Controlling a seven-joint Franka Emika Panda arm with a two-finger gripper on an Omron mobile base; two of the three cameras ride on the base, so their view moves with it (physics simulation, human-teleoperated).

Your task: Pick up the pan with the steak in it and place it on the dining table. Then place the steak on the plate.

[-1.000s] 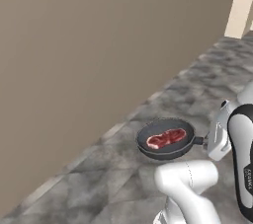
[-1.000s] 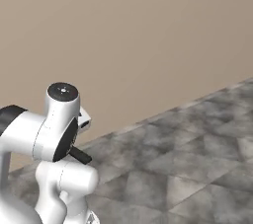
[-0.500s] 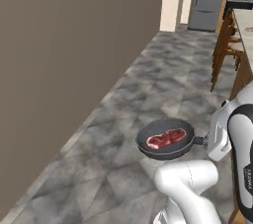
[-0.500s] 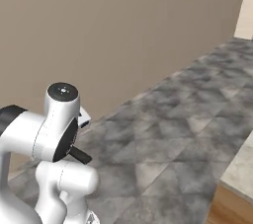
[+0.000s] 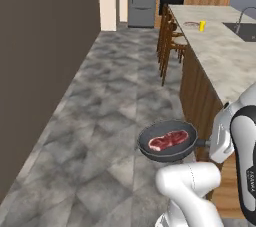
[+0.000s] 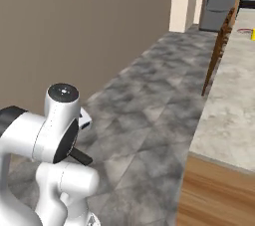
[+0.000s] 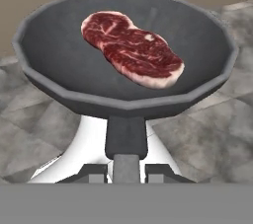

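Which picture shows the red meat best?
The hand view: the flat red raw steak with its pale fat edge lies large and unblocked inside the round dark grey frying pan. The left base view shows the steak small, in the pan held above the floor. In the right base view the white arm stands in front.
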